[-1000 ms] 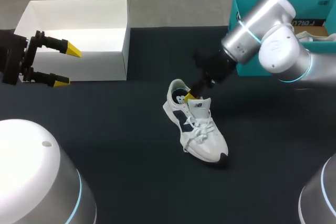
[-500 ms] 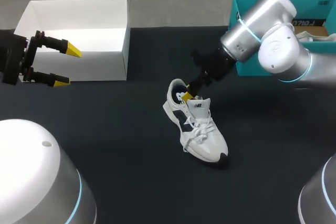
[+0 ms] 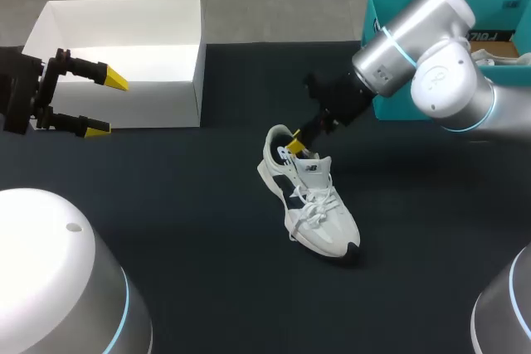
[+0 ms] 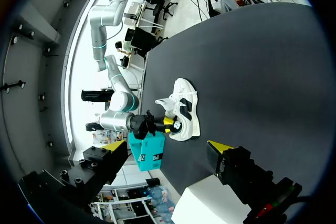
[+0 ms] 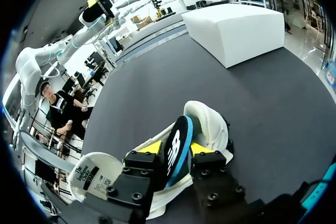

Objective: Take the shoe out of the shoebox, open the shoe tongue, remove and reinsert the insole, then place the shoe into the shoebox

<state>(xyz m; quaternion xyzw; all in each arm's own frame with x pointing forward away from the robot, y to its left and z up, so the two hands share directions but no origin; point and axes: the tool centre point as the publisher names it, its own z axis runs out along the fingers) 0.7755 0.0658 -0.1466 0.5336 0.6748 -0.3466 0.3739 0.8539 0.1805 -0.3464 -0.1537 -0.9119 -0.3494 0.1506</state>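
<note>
Dark worktop [image 3: 166, 205] carries the white sneaker [image 3: 319, 213] centrally; right fingers [image 5: 152, 147] pinch its insole [image 5: 176, 148] at the heel end. It looks light and floppy, so hold there. Left fingers [image 3: 112, 80] gape beside the shoebox [image 3: 178, 105].

Shoe [image 3: 311, 205] white, navy side panels, black toe edge. Insole [image 5: 176, 150] black, blue rim (white logo on face). Shoebox [image 3: 158, 104] plain white. Bench [image 3: 191, 221] dark charcoal. Second box [image 3: 506, 7] teal. Jaws black, fingertips [image 3: 115, 80] bright yellow.
</note>
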